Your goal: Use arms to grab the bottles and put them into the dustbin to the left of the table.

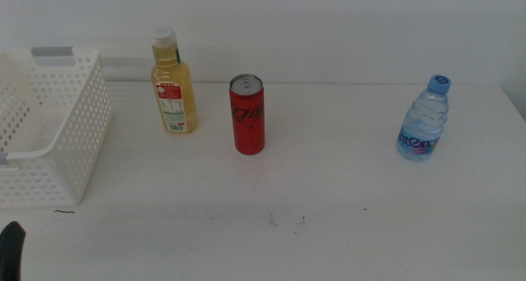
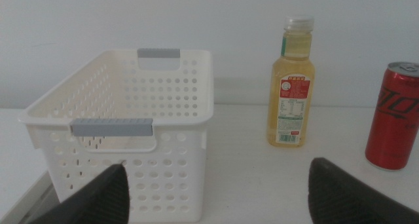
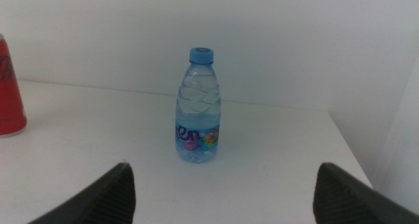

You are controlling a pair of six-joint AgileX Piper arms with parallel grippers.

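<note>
A yellow-liquid bottle point(image 1: 173, 84) with a white cap stands upright at the back of the white table point(image 1: 345, 191), left of centre. A slim red can point(image 1: 248, 115) stands just right of it. A small clear water bottle point(image 1: 424, 121) with a blue cap stands far right. The white perforated dustbin point(image 1: 82, 137) sits at the table's left and looks empty. My left gripper point(image 2: 222, 201) is open and empty, low at the front left point(image 1: 10, 248), facing the dustbin point(image 2: 173, 152), the yellow bottle point(image 2: 292, 86) and the can point(image 2: 395, 116). My right gripper point(image 3: 226, 201) is open and empty, facing the water bottle point(image 3: 198, 109).
A white wall runs behind the table. A few dark specks mark the tabletop near the front middle point(image 1: 271, 221). The table's right edge lies just beyond the water bottle. The can also shows in the right wrist view point(image 3: 9, 86).
</note>
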